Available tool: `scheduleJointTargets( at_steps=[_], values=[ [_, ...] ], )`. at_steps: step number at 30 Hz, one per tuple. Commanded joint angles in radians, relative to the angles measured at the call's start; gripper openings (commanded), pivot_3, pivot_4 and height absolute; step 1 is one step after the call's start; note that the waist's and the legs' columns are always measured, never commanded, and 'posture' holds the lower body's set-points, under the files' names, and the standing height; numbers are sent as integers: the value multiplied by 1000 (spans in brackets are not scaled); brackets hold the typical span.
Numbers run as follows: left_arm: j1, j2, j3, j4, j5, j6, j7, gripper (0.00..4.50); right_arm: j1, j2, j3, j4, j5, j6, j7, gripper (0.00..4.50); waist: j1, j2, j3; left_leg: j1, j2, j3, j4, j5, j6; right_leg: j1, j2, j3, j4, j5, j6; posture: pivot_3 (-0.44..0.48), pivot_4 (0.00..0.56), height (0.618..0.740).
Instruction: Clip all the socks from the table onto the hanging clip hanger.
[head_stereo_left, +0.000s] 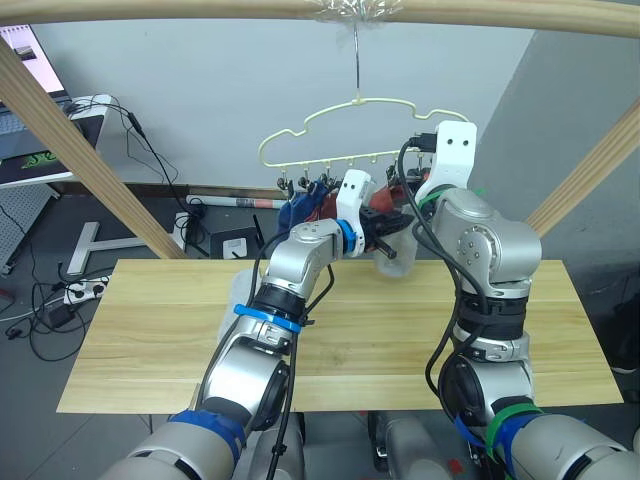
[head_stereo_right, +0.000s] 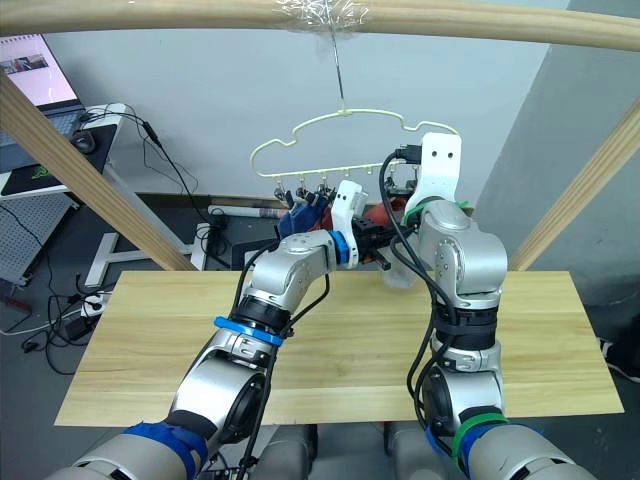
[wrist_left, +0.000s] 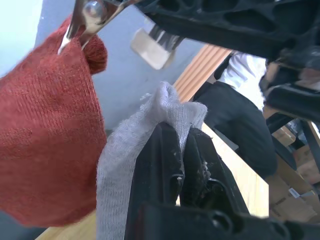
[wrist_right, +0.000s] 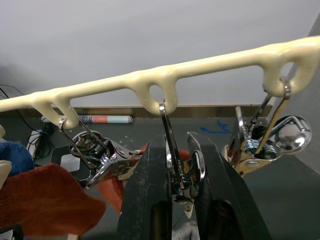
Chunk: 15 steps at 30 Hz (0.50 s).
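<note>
The pale-yellow clip hanger (head_stereo_left: 360, 125) hangs by its hook from the top pole, above the table's (head_stereo_left: 150, 340) far edge. Blue socks (head_stereo_left: 295, 212) and rust red socks (head_stereo_left: 325, 200) hang from its clips. My left gripper (wrist_left: 182, 132) is shut on a light grey sock (wrist_left: 130, 150) and holds it up just below the clip row, beside a clipped red sock (wrist_left: 45, 135). My right gripper (wrist_right: 177, 142) is raised at the hanger's bottom bar (wrist_right: 160, 80). Its fingers are shut on a metal clip (wrist_right: 179, 172), with more clips (wrist_right: 107, 157) on either side.
Pale wooden frame poles cross overhead (head_stereo_left: 300, 8) and slant down on the left (head_stereo_left: 90, 150) and right (head_stereo_left: 590, 170). A laptop (head_stereo_left: 25, 60) sits on a stand at the far left, and cables (head_stereo_left: 50, 300) lie on the floor behind the table.
</note>
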<state>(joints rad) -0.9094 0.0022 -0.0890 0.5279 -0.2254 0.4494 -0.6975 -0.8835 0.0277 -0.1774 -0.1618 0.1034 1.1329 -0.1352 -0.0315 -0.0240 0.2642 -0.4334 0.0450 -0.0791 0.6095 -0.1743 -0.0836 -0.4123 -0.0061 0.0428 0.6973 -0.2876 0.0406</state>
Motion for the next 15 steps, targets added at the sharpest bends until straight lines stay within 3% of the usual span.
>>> scheduleJointTargets(
  at_steps=[1, 15],
  values=[
    [-33, -1, 11, 6, 0, -35, 5, 250, -22, 5, -11, -51, 14, -4, -2, 199, 0, 0, 0, 0, 0, 0, 0, 0, 0, 0, 0, 0, 0, 0, 0, 24, 213, 740],
    [-105, -31, 16, 147, 11, -113, 17, 250, -24, 4, -13, -66, 12, 10, -4, 199, -1, 0, 0, 0, 0, 0, 0, 0, 0, 0, 0, 0, 0, 0, 0, 3, 206, 740]
  ],
)
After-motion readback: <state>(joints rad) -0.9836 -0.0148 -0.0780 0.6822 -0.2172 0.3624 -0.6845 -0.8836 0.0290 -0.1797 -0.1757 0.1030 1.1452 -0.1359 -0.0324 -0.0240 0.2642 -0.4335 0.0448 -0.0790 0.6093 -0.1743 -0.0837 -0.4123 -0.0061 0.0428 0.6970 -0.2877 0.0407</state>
